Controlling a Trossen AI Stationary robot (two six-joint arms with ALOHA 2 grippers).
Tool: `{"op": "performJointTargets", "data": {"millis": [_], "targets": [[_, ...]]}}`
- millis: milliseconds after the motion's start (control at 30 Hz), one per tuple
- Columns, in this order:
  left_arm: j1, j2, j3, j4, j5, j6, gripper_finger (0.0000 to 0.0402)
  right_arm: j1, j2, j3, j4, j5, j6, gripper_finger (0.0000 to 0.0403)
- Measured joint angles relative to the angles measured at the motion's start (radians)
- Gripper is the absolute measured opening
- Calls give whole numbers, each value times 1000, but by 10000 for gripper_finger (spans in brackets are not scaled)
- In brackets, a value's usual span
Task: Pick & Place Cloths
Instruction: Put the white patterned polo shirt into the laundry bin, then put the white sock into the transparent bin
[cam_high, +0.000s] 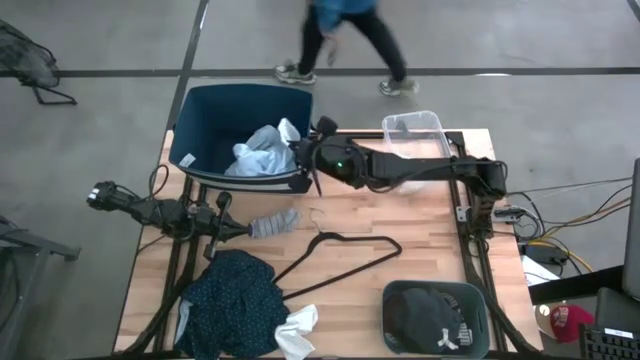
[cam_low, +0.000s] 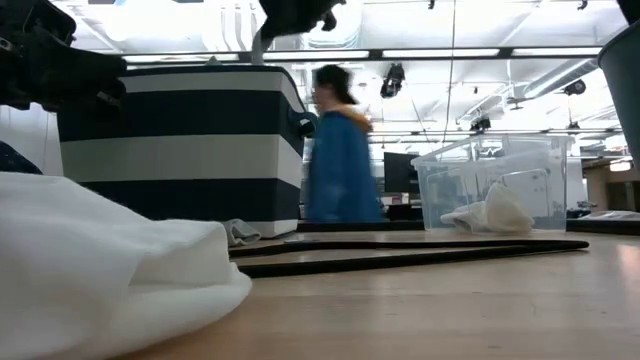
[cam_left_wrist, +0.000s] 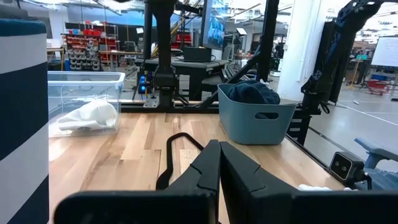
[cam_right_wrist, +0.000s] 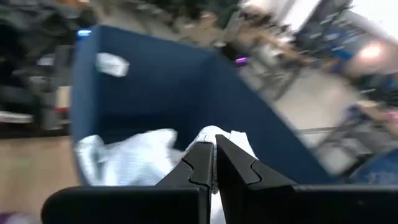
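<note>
A pale blue shirt (cam_high: 255, 152) and a white cloth (cam_high: 290, 130) lie inside the dark blue bin (cam_high: 215, 115) at the table's far left. My right gripper (cam_right_wrist: 214, 163) hovers shut above the bin's right rim (cam_high: 303, 155), the white cloth between its fingers. My left gripper (cam_left_wrist: 219, 158) waits shut and level at the table's left (cam_high: 238, 228), just short of a grey sock (cam_high: 274, 222) lying flat on the wood. A dark teal dotted garment (cam_high: 232, 305) and a white cloth (cam_high: 298, 332) lie at the near left. A black garment with a white logo (cam_high: 432, 318) fills the grey basket (cam_high: 478, 300).
A thin black wire hanger (cam_high: 345, 252) lies across the table's middle. A clear plastic box (cam_high: 412, 125) holding a white cloth (cam_low: 490, 215) stands at the far right. A person (cam_high: 340, 30) walks past beyond the far edge. Bare wood lies between hanger and box.
</note>
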Motion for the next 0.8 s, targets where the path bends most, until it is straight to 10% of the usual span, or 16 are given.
{"op": "performJointTargets", "data": {"millis": [300,800], "targets": [[0,3,0,0,0,0,10,-26,99,111,-161,-159,143,23],[1,4,0,0,0,0,10,41,145,392,-469,-174,171,226]]}}
